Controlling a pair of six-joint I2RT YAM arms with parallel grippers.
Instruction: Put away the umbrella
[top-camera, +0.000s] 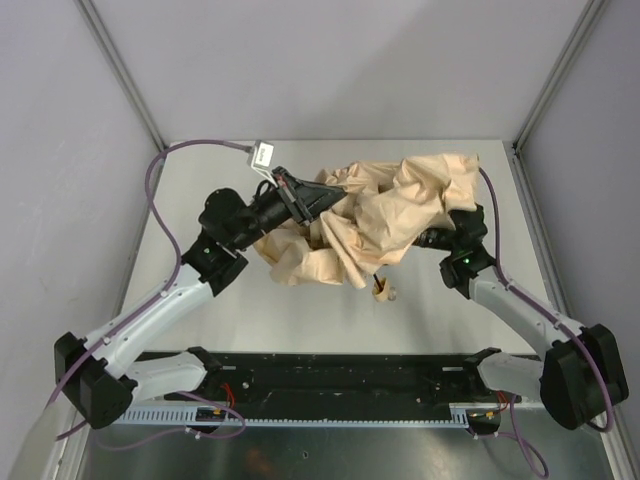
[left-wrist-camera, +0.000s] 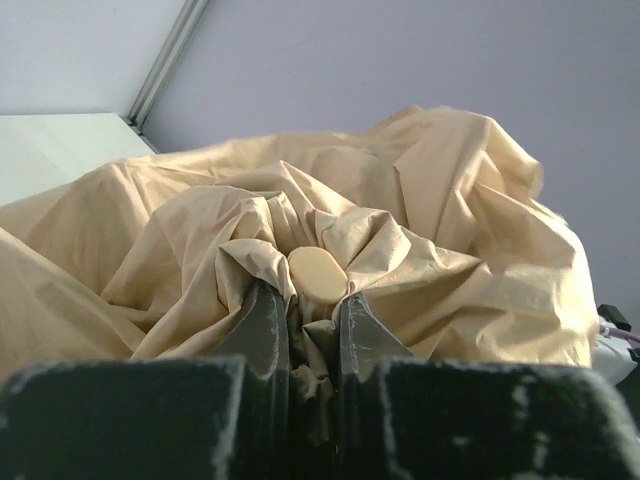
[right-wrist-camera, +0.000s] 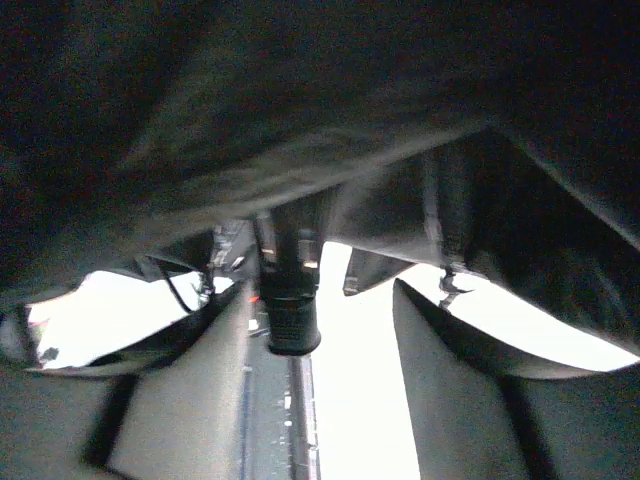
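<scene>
limp tan fabric umbrella (top-camera: 400, 215), crown (left-wrist-camera: 318, 272) pinched in left pincer (left-wrist-camera: 310, 302), right pincer (right-wrist-camera: 325, 300) parted; we favour its stiff black shaft (right-wrist-camera: 290, 310).

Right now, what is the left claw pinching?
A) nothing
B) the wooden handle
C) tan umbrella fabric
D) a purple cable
C: the left wrist view shows the left gripper shut on a fabric fold of the umbrella, just below its cream cap.

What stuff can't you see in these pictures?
- Top view: umbrella fabric covers the right gripper.
- Top view: fabric buries the shaft; the right wrist view is dark and blurry.
- Top view: the handle is too small for detail.
- Left wrist view: fabric hides the left gripper tips.
</scene>
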